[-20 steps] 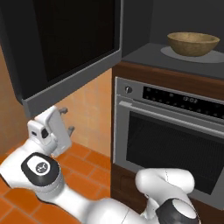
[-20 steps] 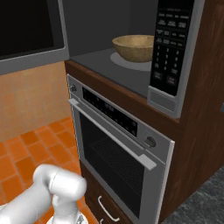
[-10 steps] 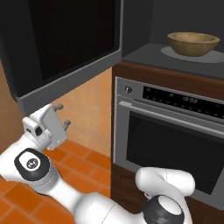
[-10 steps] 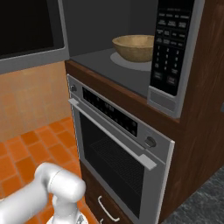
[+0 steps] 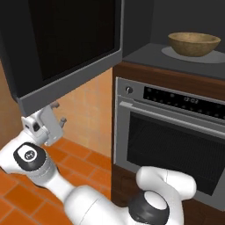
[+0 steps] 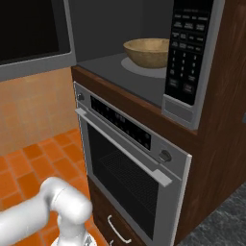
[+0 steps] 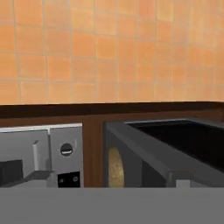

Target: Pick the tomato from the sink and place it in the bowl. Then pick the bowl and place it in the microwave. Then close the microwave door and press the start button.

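The tan wooden bowl (image 5: 194, 43) (image 6: 146, 52) stands inside the open microwave (image 5: 176, 59) (image 6: 144, 72); in the hand view it is a thin sliver (image 7: 114, 168). The tomato is hidden from every view, and the sink is out of view. The microwave door (image 5: 66, 44) (image 6: 29, 29) (image 7: 175, 151) is swung wide open to the left. My gripper (image 5: 59, 113) sits just under the door's lower outer corner, open, with nothing between its fingers. The microwave's button panel (image 6: 189, 53) is on its right side.
A steel oven (image 5: 176, 136) (image 6: 129, 158) with a bar handle sits directly below the microwave in a dark wood cabinet (image 6: 216, 158). Orange tiles cover the wall (image 7: 109, 48) and the floor (image 6: 33, 163) to the left.
The hand and the arm's dark joint have shifted a little left and up, closer to the door's lower edge. The bowl and door are unchanged.
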You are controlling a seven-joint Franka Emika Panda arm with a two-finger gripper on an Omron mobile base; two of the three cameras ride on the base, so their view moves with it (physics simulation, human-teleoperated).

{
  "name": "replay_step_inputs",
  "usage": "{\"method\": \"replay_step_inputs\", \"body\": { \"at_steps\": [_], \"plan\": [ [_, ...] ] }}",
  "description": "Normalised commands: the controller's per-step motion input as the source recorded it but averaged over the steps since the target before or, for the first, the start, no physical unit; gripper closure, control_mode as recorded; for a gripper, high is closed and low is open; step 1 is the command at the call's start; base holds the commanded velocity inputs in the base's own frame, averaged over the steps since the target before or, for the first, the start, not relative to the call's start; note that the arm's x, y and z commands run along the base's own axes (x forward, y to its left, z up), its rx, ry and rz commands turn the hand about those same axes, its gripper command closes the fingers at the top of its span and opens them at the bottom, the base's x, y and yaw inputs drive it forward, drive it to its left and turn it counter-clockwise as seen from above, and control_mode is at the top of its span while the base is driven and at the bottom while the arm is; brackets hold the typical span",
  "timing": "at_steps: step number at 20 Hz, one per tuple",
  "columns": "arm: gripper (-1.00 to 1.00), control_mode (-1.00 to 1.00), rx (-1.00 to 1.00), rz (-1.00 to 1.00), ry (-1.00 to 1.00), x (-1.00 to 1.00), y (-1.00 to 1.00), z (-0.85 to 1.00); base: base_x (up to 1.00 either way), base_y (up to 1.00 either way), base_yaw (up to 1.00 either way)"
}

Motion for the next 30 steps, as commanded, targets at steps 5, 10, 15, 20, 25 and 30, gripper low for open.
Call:
{"method": "replay_step_inputs", "body": {
  "at_steps": [5, 10, 15, 20, 25, 30],
  "plan": [
    [-1.00, -1.00, -0.03, 0.00, 0.00, 0.22, 0.32, 0.26, 0.00, 0.00, 0.00],
    [-1.00, -1.00, -0.07, -0.03, 0.00, 0.40, 0.64, 0.14, 0.00, 0.00, 0.00],
    [-1.00, -1.00, -0.01, -0.07, -0.05, 0.02, 0.12, 0.37, 0.00, 0.00, 0.00],
    [-1.00, -1.00, -0.01, -0.21, -0.20, 0.00, 0.01, 0.46, 0.00, 0.00, 0.00],
    [-1.00, -1.00, 0.00, -0.10, -0.29, 0.00, -0.32, 0.50, 0.00, 0.00, 0.00],
    [-1.00, -1.00, 0.00, -0.15, -0.31, -0.08, -0.34, 0.40, 0.00, 0.00, 0.00]
  ]
}}
